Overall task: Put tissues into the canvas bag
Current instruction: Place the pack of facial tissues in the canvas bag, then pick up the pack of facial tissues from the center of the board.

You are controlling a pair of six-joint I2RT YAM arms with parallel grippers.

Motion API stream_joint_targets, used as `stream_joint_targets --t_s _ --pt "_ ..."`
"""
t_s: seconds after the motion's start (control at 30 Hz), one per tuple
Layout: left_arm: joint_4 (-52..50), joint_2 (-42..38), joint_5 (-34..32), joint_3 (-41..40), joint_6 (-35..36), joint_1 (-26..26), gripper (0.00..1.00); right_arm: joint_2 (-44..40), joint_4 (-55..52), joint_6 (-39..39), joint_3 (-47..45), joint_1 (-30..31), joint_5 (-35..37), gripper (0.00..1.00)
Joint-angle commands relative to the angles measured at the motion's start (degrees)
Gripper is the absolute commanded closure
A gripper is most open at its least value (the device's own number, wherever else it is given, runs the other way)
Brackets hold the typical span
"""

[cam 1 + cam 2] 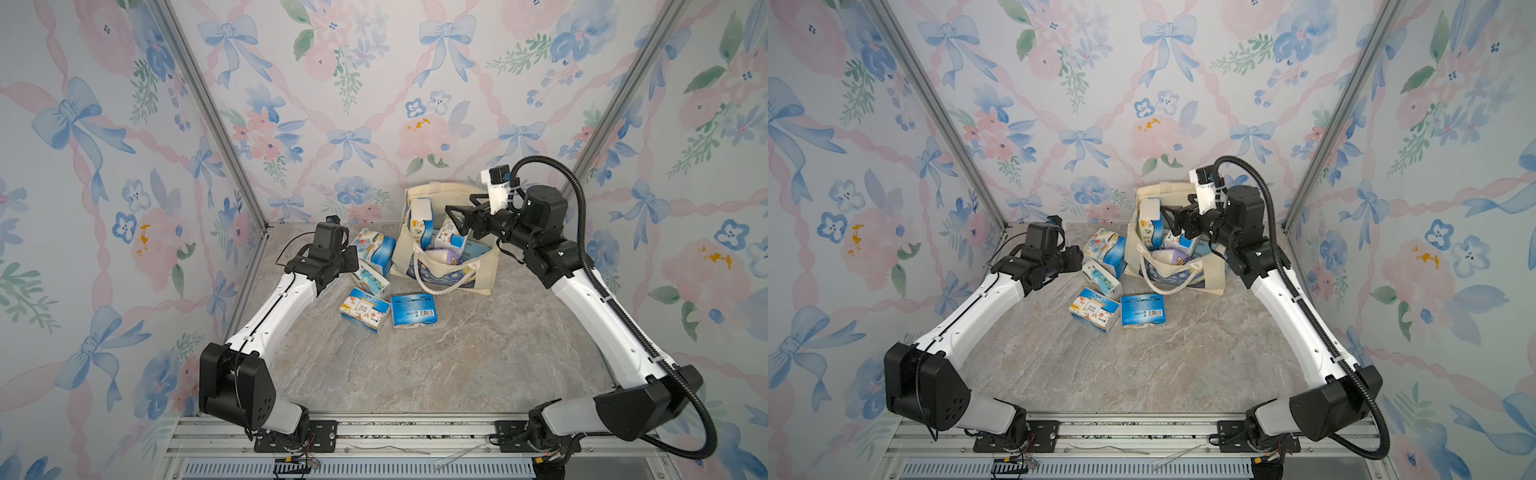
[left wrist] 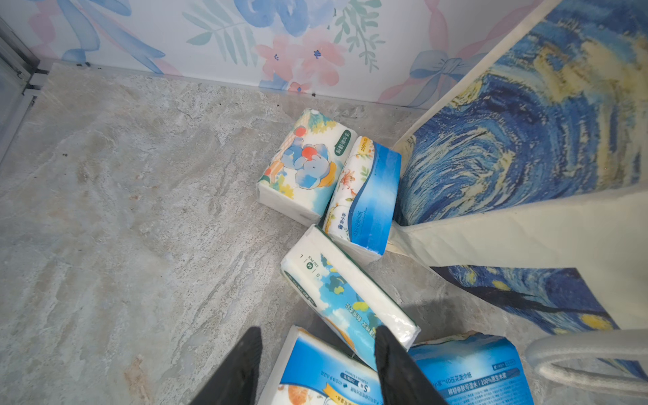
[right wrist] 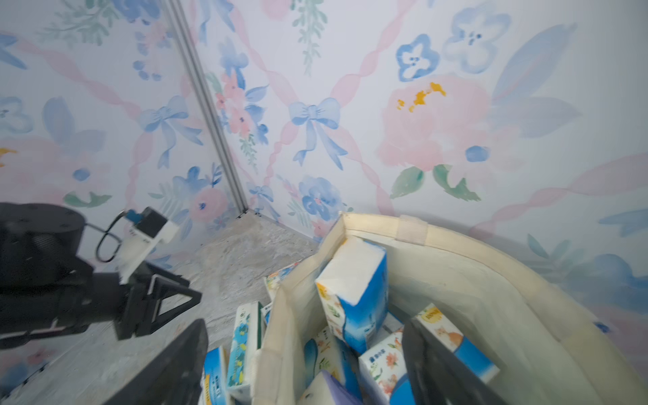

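Item: tissues (image 1: pixel 365 309), probably soft, light bricks in slick film, best pinched across the narrow waist. Five lie on the surface (image 1: pixel 415 374) just left of the canvas bag (image 1: pixel 486 270); more sit inside it. The left tool (image 2: pixel 317 350) hangs apart and empty over the loose packs. The right tool (image 3: pixel 303 326) hangs apart and empty above the bag mouth.

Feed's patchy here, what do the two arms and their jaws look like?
Both match: white link shells, black joint housings. The left arm has a thin black cable along its white shell; the right arm carries a thick black corrugated hose. Jaws are black triangular open frames. The right wrist camera sits on a white mount.
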Motion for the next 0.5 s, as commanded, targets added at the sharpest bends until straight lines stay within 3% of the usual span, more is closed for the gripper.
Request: stream_joint_targets --t_s 0.0,0.17,0.47 --pt "1.2 -1.7 1.2 -2.2 -1.5 0.3 0.46 -1.8 -5.9 -7.8 -1.6 6.8 -8.6 0.11" --pt "2.3 -4.0 -1.3 -5.0 -3.0 0.7 0.45 -0.6 -11.6 -10.6 -2.9 18.9 -6.5 0.11" --pt "6.3 -12.2 -6.3 -10.0 -2.8 1.0 0.40 11.0 -10.8 -6.1 -2.4 28.9 7.5 0.11"
